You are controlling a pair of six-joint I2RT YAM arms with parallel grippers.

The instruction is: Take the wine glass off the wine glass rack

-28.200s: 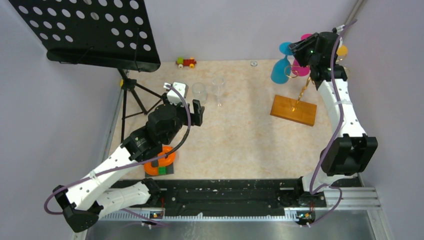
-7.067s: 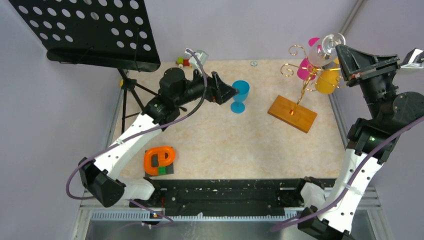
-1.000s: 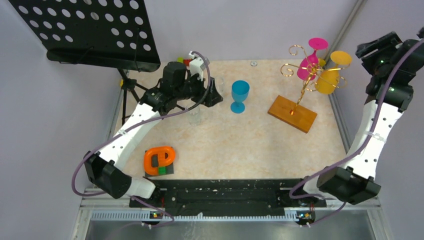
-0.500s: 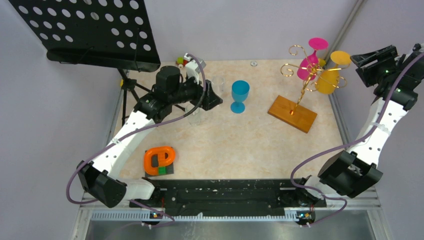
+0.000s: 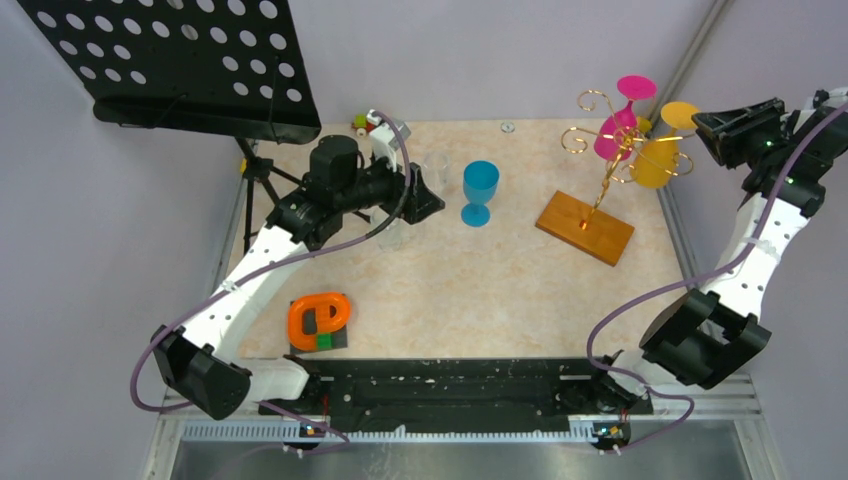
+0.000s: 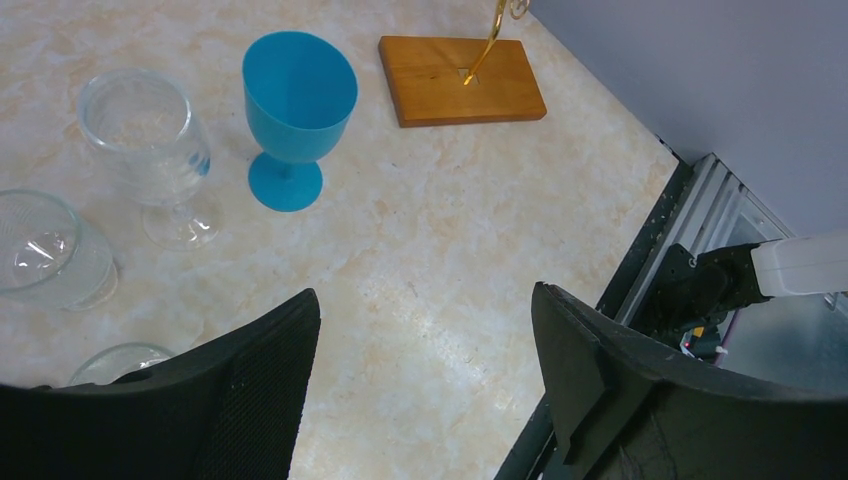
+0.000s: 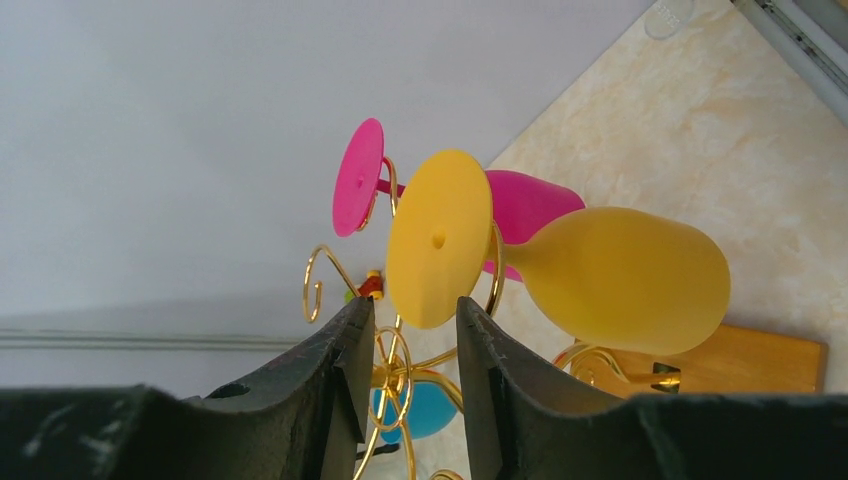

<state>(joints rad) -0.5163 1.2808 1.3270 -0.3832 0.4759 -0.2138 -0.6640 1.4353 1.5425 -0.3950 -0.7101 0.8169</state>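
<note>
The wine glass rack [image 5: 608, 180] is a gold pole with curled arms on a wooden base [image 5: 586, 226] at the back right. A yellow wine glass [image 5: 660, 160] and a pink wine glass [image 5: 615, 135] hang on it upside down. My right gripper [image 5: 703, 123] is open and empty, level with the yellow glass and just right of it. In the right wrist view the yellow foot [image 7: 438, 238] sits just beyond my gripper [image 7: 415, 305]. My left gripper [image 5: 428, 198] is open and empty near a blue glass [image 5: 480, 192] that stands on the table.
Clear glasses [image 6: 150, 140] [image 6: 45, 250] stand left of the blue glass [image 6: 298, 115]. A black music stand [image 5: 180, 60] on a tripod [image 5: 262, 190] fills the back left. An orange block toy [image 5: 318, 318] lies front left, a toy train [image 5: 362, 122] at the back. A wall runs close on the right.
My right gripper has moved left and slightly down towards the yellow glass's foot. My left arm has drawn back a little to the left, away from the blue glass.
</note>
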